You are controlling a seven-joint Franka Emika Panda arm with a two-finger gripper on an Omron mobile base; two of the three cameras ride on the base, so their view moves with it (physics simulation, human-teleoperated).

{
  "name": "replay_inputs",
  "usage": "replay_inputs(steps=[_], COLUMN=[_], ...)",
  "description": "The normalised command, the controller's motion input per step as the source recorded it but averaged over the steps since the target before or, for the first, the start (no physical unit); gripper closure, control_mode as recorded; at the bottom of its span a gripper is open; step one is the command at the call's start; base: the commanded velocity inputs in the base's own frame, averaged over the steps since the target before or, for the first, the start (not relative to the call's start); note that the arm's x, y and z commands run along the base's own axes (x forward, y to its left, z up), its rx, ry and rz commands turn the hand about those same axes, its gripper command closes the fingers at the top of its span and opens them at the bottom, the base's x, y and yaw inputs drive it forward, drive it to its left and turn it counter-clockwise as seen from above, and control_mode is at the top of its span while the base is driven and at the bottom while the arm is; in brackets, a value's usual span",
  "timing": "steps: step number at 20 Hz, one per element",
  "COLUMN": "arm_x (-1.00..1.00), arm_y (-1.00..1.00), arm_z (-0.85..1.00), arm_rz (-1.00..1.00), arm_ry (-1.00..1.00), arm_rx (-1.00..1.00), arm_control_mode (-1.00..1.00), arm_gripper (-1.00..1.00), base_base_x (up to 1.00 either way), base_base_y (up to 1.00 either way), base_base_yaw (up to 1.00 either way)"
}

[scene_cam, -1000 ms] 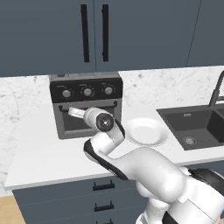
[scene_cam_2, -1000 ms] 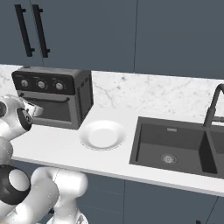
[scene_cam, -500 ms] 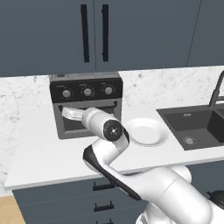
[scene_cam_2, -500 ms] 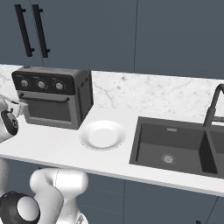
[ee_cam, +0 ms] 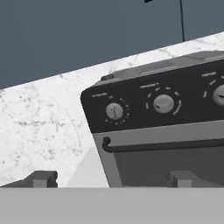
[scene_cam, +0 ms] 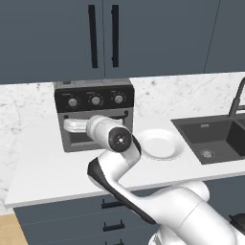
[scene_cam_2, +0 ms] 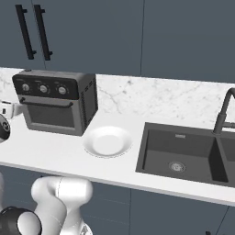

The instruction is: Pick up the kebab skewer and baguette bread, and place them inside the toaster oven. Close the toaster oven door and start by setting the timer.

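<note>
- The gripper (ee_cam: 111, 177) hangs low in front of the toaster oven (scene_cam: 94, 112). In the hand view its two fingertips (ee_cam: 40, 178) stand far apart at 6 o'clock with only air between them: wide open, holding nothing.
- The toaster oven door (scene_cam_2: 49, 115) is shut upright against the body, its black bar handle (ee_cam: 164, 145) crossing the hand view just beyond the tips. Kebab skewer and baguette bread are nowhere on the counter, and the white plate (scene_cam_2: 107, 140) is bare; I judge both already sit inside, though the dark glass hides them.
- So the step in hand looks like the last one: setting the timer. Which of the three silver knobs is the timer I cannot read.
- The next move calls for raising the hand from handle height toward the knob row, centring the open jaws on one knob, pinching it and twisting. The leftmost knob (ee_cam: 114, 111) lies at 12 o'clock from the gripper, the middle knob (ee_cam: 163, 103) at about 1 o'clock.
- The hand view gives the dial marks and handle close up. The left base view shows the arm's wrist covering the oven's lower front and the plate at 3 o'clock of the oven. The right base view adds the oven's side wall, the sink (scene_cam_2: 183, 153) and the faucet (scene_cam_2: 223, 111) far right.
</note>
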Motion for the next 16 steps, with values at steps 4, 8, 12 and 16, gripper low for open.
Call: replay_inputs(steps=[4,8,12,16], arm_x=[0.04,0.02,0.07,0.24], arm_y=[0.0,0.01,0.0,0.0], arm_z=[0.0,-0.01,-0.04,-0.01], arm_rz=[0.0,0.0,0.0,0.0], arm_ry=[-0.01,-0.12,-0.21,-0.23], arm_rx=[-0.18,-0.1,-0.02,0.0], arm_control_mode=[-1.0,-1.0,-1.0,-1.0], arm_gripper=[-1.0,-1.0,-1.0,-1.0], base_base_x=[0.0,0.0,0.0,0.0], base_base_y=[0.0,0.0,0.0,0.0], base_base_yaw=[0.0,0.0,0.0,0.0])
